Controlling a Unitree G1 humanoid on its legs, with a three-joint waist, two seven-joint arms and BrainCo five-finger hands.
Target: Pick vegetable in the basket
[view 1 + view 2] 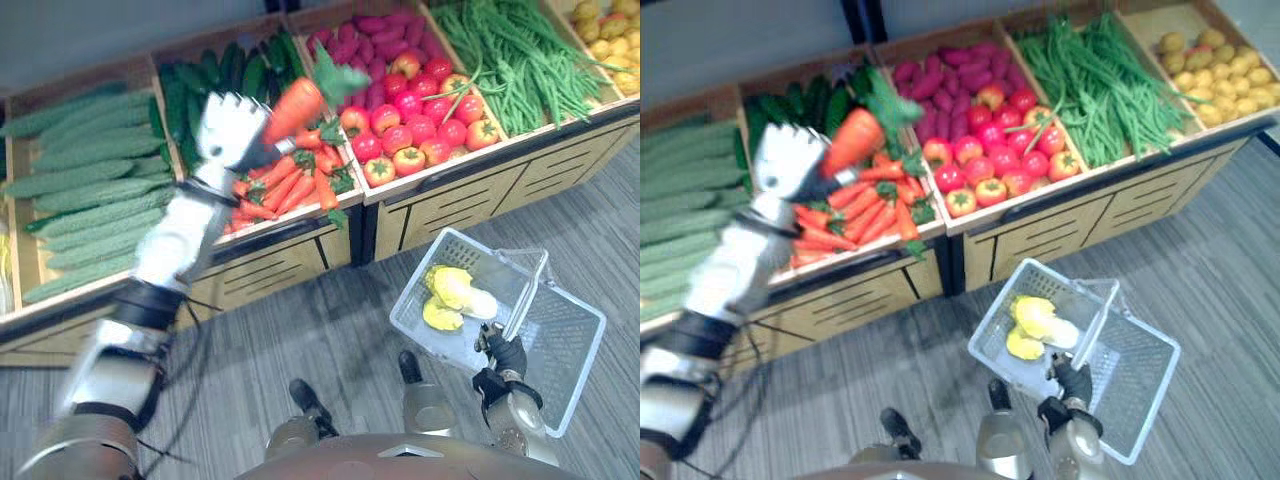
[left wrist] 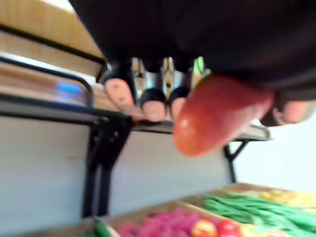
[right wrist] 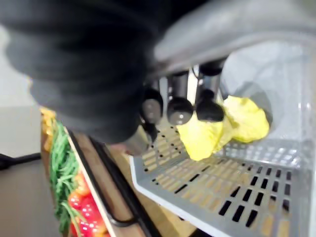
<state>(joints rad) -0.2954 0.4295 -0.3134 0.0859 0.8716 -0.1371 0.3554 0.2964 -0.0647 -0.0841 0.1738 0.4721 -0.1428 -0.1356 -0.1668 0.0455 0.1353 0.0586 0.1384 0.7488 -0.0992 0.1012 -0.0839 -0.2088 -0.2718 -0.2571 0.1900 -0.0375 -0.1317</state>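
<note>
Left eye view, upper centre: left hand [image 1: 226,132] clamps a carrot [image 1: 293,108], likely stiff, light, slippery, best gripped mid-body; right hand [image 1: 500,353] clasps the basket [image 1: 566,340].

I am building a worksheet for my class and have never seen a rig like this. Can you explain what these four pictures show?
This is a humanoid robot at a vegetable stand. Two pictures come from cameras in its head, looking down. The other two come from its wrists, looking along each hand. The left robot hand has its fingers curled round a carrot, held above the other carrots. The right robot hand grips the handle of a grey basket containing a yellow cabbage. Other bins hold cucumbers, tomatoes and green beans.
</note>
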